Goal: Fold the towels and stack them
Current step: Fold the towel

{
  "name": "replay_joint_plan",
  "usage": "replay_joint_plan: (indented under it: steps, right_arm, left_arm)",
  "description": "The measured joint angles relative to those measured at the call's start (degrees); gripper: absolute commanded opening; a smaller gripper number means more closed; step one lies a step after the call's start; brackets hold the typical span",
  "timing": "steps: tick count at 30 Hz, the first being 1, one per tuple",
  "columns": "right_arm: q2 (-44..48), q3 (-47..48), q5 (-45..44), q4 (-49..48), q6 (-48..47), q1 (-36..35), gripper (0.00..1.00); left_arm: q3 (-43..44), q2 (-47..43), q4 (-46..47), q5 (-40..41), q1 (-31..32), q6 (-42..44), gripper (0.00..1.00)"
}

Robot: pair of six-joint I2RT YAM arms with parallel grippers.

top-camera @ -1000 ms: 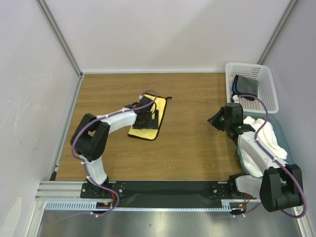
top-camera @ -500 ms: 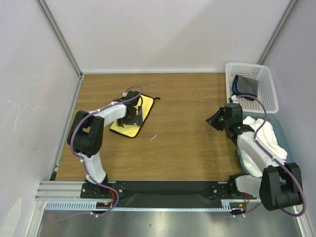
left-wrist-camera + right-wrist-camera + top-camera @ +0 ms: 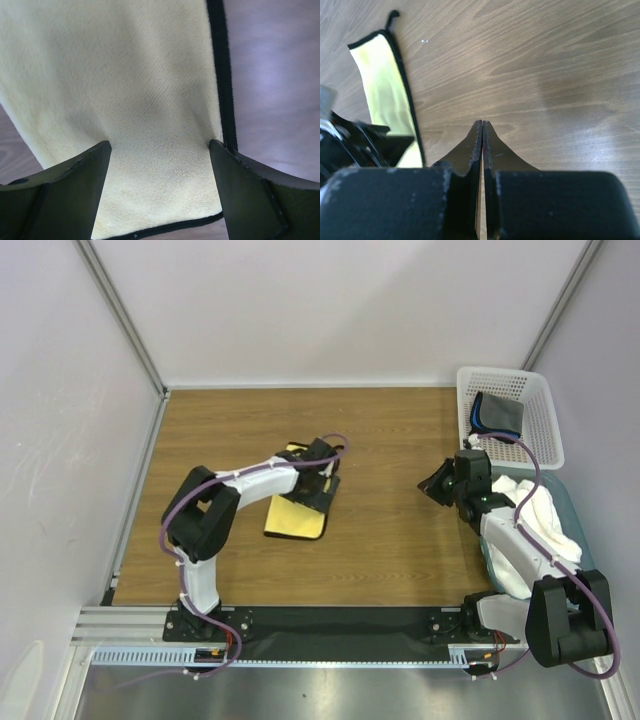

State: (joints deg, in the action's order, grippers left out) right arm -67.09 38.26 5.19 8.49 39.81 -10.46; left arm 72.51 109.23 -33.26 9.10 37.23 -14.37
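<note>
Black-edged yellow towel (image 3: 292, 519), blue-edged dark grey towel (image 3: 500, 415) (white perforated basket (image 3: 541, 425)), brown wood-grain table (image 3: 400, 535).

The left end effector (image 3: 160, 146) gapes wide over the dark-edged yellow towel (image 3: 125, 75).

A white perforated basket (image 3: 541, 412) sits at the far right corner of the brown wood-grain tabletop (image 3: 390, 540). Pale walls (image 3: 330, 310) close it in on three sides, with grey metal posts in the corners.
</note>
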Motion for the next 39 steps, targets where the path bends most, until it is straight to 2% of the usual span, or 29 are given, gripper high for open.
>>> replay_joint_plan:
  steps: [5,13,18,21,25,32,35,39]
  right_arm:
    - [2.16,0.0,-1.73,1.77,-0.5,0.0,0.0]
    - [9.31,-1.53,-5.27,4.04,-0.7,0.09,0.01]
    - [7.96,-2.84,-1.29,1.53,-1.18,0.15,0.0]
    - [3.21,-2.6,2.32,-1.64,-2.27,-0.96,0.0]
    - [-6.21,1.53,4.63,-2.75,-5.11,-6.95,0.0]
    - [-22.93,15.1,8.33,-7.5,-7.98,-15.17,0.0]
    - [-29.0,20.74,9.66,-8.28,-8.92,-17.25,0.0]
    - [-37.22,29.03,11.43,-8.46,-10.1,-20.02,0.0]
  left_arm:
    - [-0.37,-0.04,1.11,-2.69,7.06,2.64,0.86]
    - [-9.03,-6.67,2.05,-6.84,17.33,8.0,0.83]
    - [-12.26,-9.62,0.11,-6.69,18.56,6.49,0.85]
    - [-12.31,-10.08,-1.81,-5.66,16.2,3.1,0.86]
    - [-12.28,-13.14,-4.2,-2.8,11.78,-3.17,0.89]
    - [-12.74,-29.31,-4.79,2.45,11.23,-18.67,0.92]
    - [-15.89,-32.83,-4.28,3.21,11.04,-27.26,0.92]
    - [-23.04,-31.82,-3.98,2.49,10.62,-36.63,0.9]
